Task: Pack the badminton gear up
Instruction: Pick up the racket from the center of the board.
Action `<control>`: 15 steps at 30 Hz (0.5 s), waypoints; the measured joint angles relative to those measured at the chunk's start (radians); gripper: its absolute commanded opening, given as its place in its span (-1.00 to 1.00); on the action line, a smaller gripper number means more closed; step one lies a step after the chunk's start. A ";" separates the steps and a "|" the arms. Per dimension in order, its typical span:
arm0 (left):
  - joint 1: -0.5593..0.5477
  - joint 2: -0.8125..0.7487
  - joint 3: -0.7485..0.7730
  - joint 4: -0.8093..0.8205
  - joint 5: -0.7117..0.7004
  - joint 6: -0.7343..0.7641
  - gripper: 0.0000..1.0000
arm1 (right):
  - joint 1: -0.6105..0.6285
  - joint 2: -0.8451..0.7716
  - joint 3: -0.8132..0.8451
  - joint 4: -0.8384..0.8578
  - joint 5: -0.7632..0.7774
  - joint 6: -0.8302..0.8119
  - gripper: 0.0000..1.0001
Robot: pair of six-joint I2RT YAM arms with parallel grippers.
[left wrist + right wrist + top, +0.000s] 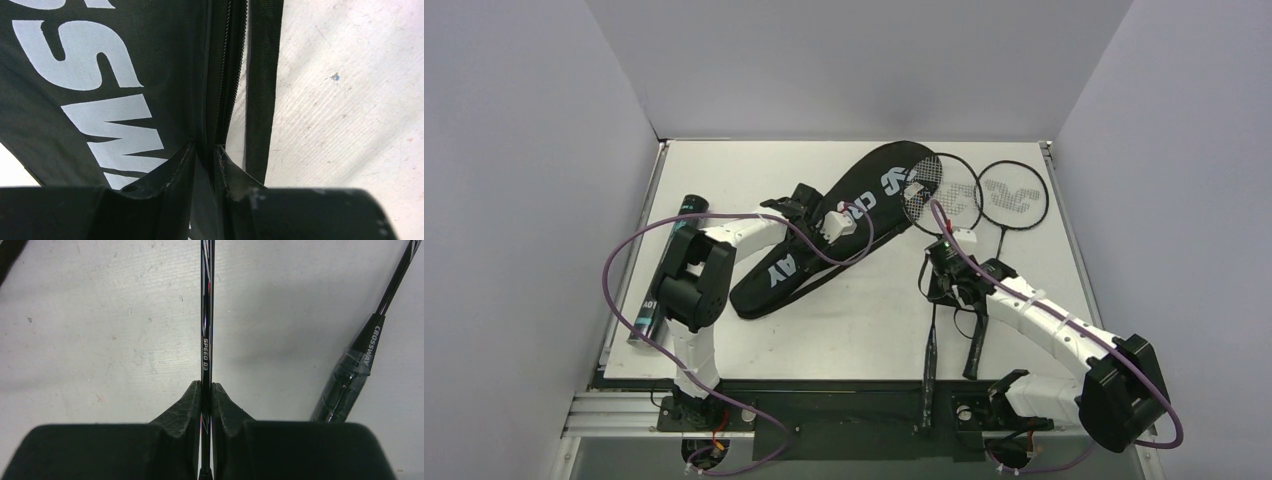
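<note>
Black teardrop racket bag [774,278] with white CROSSWAY print, lying flat. The left gripper [205,152] is slightly open at the bag's zip edge. Right of the bag, the right gripper [206,387] is clamped on a thin black racket [206,315] shaft marked SPEED 03. A second racket [360,360] lies further right of the bag. Black tube [690,210] left of the bag.

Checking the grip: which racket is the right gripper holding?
The left racket, head overlapping the bag; right gripper pinches its shaft. The other racket lies free.

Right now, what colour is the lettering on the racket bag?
White on the black racket bag; left wrist view.
</note>
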 measured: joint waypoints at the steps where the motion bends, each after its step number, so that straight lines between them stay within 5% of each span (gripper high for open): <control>1: 0.000 0.000 0.000 -0.003 0.005 -0.002 -0.32 | 0.006 0.001 -0.005 0.000 0.000 0.002 -1.00; 10: 0.001 0.000 0.000 -0.016 0.031 -0.011 -0.65 | 0.031 0.028 -0.040 0.008 -0.005 0.020 -1.00; 15: 0.003 0.000 0.006 -0.025 0.040 -0.012 -0.46 | 0.033 0.031 -0.042 0.013 -0.006 0.021 -1.00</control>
